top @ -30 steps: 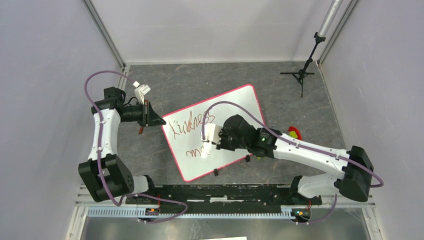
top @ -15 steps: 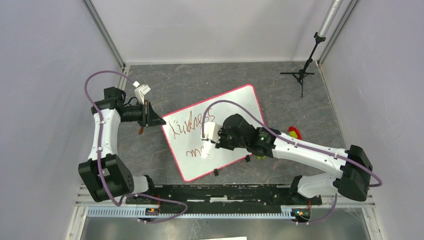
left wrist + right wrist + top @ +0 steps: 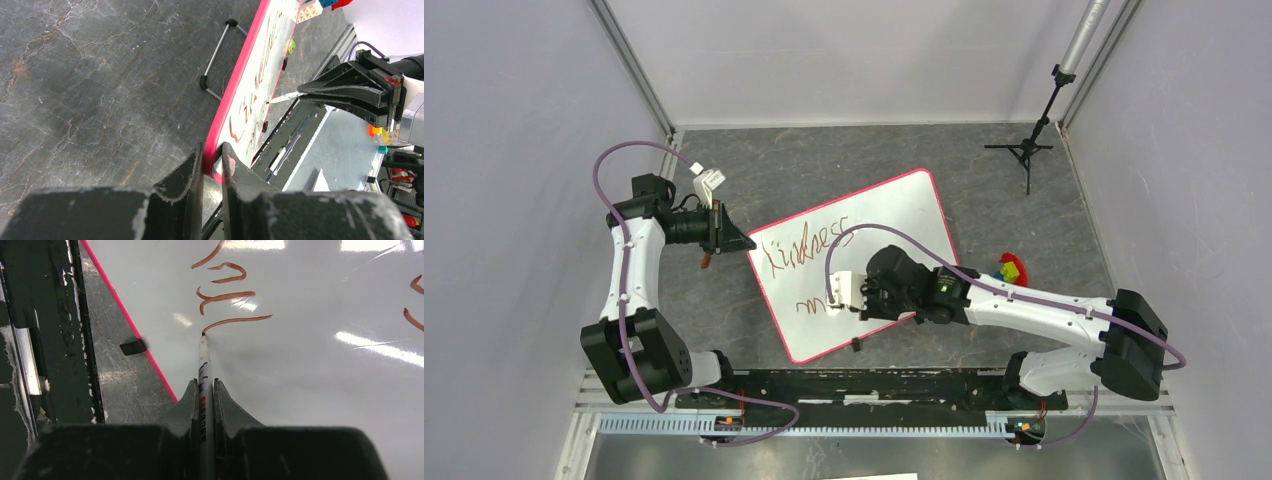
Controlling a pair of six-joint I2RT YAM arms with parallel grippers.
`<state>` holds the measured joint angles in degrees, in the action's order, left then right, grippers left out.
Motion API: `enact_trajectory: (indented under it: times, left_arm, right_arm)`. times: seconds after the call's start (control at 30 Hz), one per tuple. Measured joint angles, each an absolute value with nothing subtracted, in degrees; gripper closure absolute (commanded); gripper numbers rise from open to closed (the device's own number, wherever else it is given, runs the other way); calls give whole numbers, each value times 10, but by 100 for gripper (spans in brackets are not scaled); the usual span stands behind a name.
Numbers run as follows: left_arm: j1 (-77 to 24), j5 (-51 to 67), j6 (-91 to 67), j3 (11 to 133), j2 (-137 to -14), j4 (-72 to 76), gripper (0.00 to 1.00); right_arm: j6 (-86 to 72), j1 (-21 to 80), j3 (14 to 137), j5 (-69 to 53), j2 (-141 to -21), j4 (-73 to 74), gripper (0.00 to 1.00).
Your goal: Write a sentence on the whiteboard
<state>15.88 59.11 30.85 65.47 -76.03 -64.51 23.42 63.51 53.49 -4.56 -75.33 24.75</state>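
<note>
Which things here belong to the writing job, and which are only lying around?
For the job: whiteboard, writing, marker in the right gripper, left gripper clamping the whiteboard's edge.
Lying about: black tripod, coloured toy blocks.

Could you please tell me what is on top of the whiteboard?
On the whiteboard: red-brown writing, second line barely begun. The right gripper holds a marker on it; its arm hides whatever lies beneath.

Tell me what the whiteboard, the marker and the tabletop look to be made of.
The whiteboard: smooth glossy white face, likely coated or laminated, since lamps mirror in it; its red-pink rim looks plastic. The marker: thin white barrel with print, probably plastic. The tabletop: dark grey, veined like stone; real stone or a printed sheet cannot be told.
</note>
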Motion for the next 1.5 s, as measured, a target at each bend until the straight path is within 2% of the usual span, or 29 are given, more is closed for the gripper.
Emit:
enact_trajectory:
  times: [0.43,1.5]
  left_arm:
    - [159,591,308,655,-760,-645,85]
    - [157,590,308,655,-760,-644,85]
  right_arm:
    - [250,627,569,-13,-741,256,100]
    - [260,599,560,0,-729,269,100]
